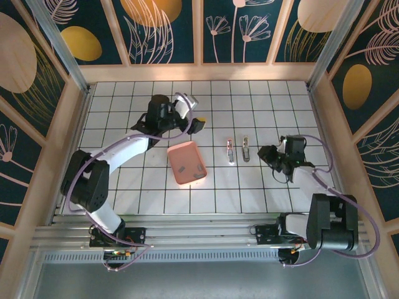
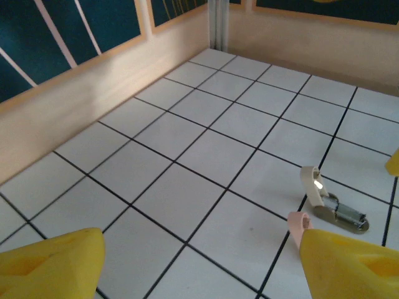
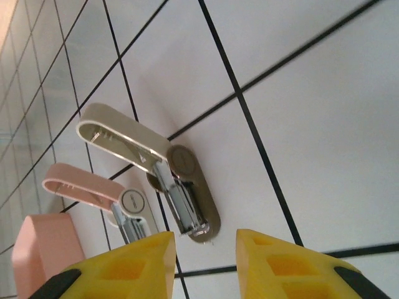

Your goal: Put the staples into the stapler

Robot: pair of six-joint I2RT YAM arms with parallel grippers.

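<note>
Two mini staplers lie hinged open side by side on the tiled table: a pale pink one [image 1: 230, 151] [image 3: 93, 187] and a beige-white one [image 1: 245, 149] [image 3: 149, 165] [image 2: 330, 205]. The pink stapler's tip [image 2: 298, 222] peeks from behind a left finger. A small grey staple strip [image 1: 181, 168] lies in the salmon-pink tray [image 1: 177, 152]. My right gripper [image 1: 273, 157] [image 3: 206, 265] is open, just right of the beige stapler, its yellow fingers raised and short of the stapler, without touching it. My left gripper [image 1: 198, 124] [image 2: 199, 268] hangs open above bare tiles behind the tray, holding nothing.
The salmon-pink tray corner [image 3: 43, 255] sits left of the pink stapler. Wooden walls [image 2: 93, 106] fence the table at the back and sides. Open tiles lie behind and in front of the staplers.
</note>
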